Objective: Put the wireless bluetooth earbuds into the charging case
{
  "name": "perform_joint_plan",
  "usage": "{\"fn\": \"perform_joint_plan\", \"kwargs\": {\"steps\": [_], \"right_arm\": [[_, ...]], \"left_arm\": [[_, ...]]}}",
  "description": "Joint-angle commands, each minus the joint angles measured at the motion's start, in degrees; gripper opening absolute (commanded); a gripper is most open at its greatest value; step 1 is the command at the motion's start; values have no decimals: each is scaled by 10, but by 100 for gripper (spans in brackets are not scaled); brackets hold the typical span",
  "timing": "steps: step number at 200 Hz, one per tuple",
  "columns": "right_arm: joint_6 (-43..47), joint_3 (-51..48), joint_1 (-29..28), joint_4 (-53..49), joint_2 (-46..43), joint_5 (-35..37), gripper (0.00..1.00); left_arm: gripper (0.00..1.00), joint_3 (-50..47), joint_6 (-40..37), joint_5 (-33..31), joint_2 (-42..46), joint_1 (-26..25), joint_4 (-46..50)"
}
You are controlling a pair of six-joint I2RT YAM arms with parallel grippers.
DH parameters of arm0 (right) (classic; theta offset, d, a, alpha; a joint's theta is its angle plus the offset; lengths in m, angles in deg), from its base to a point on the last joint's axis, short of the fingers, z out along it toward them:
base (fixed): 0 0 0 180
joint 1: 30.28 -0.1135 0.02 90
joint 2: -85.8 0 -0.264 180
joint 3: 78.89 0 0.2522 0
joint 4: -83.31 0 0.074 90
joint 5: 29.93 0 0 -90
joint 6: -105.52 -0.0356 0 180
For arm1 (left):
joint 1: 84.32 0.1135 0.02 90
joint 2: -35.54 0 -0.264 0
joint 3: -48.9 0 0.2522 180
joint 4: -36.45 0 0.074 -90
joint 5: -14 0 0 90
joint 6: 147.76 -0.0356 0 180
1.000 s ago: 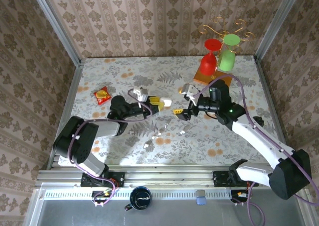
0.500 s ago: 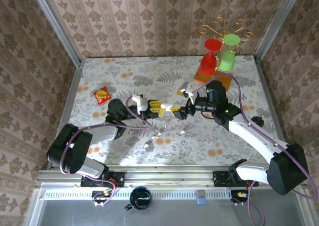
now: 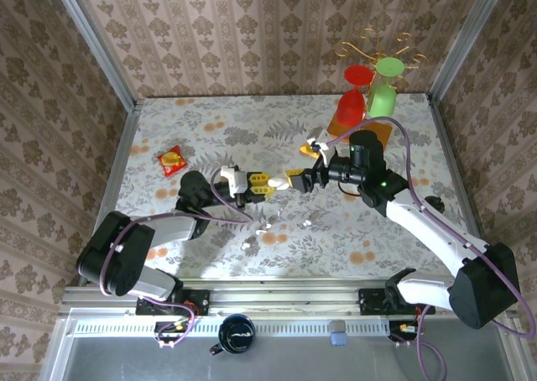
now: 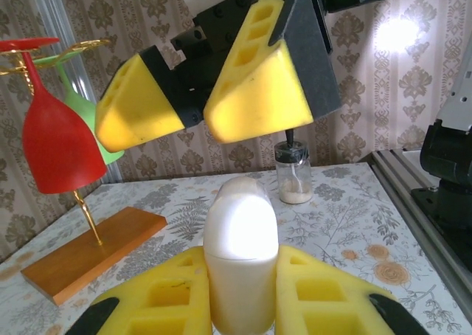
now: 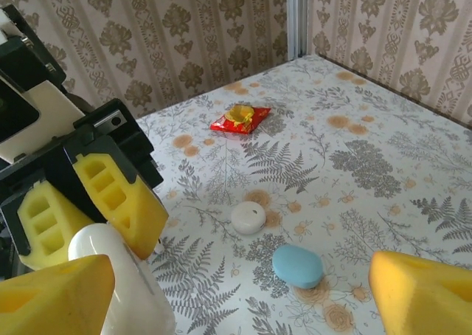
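So, table (image 3: 210, 121): fern-print cloth, walled on three sides; both arms reach in and meet over its middle.
Red wine glass (image 4: 55, 139): hangs beside a green one on a gilt rack with a wooden base, far right; well apart from the work.
Right gripper (image 4: 198, 114): yellow pads (image 4: 254, 99) spread wide and holding nothing; it hovers just above the case's cap, apart from it as far as the left wrist view shows.
Left gripper (image 3: 262, 180): pinched on the case's lower body, holding it clear of the cloth with the cap end offered to the right gripper.
Charging case (image 4: 241, 246): glossy white pebble, level between the left gripper's pads; a seam shows and the lid looks down, so flipping it open is, I judge, the step in hand.
Doing it well: keep the left pinch below the seam so the lid swings free; catch the lid's lip opposite the hinge, whichever side that is (I cannot tell); lever slowly, since a glossy shell may slip under a sideways push.
Light-blue case (image 5: 298, 266) and round white disc case (image 5: 248, 218): lying on the cloth near each other; not wanted.
Wireless bluetooth earbuds (image 3: 307, 223): probably the tiny white specks on the cloth, nearer the grippers than the arm bases; too small to be sure.
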Motion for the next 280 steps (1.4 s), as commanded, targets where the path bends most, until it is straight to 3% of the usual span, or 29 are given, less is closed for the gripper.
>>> {"fn": "perform_joint_plan", "kwargs": {"steps": [1,21,43,115,159,197,249,280], "right_arm": [[61,-3,-4,-10,-5,-68,93],[147,5,-36,-66,12,-54,95],[151,18,-53,-72,38,-28,93],[192,38,-42,-104,54,-120,50],[201,42,-38,-116,46,-154,48],[187,50,-34,-114,48,-157,33],[166,62,-34,-93,65,-161,35],[175,73,-34,-111,76,-154,24]], "left_arm": [[0,0,20,-3,16,11,-18],[0,3,33,1,20,12,-18],[0,5,43,18,25,12,-18],[0,8,125,39,32,18,-17],[0,6,124,55,19,25,-16],[0,7,118,69,12,31,-17],[0,10,114,80,12,31,-17],[0,6,107,76,17,31,-17]]}}
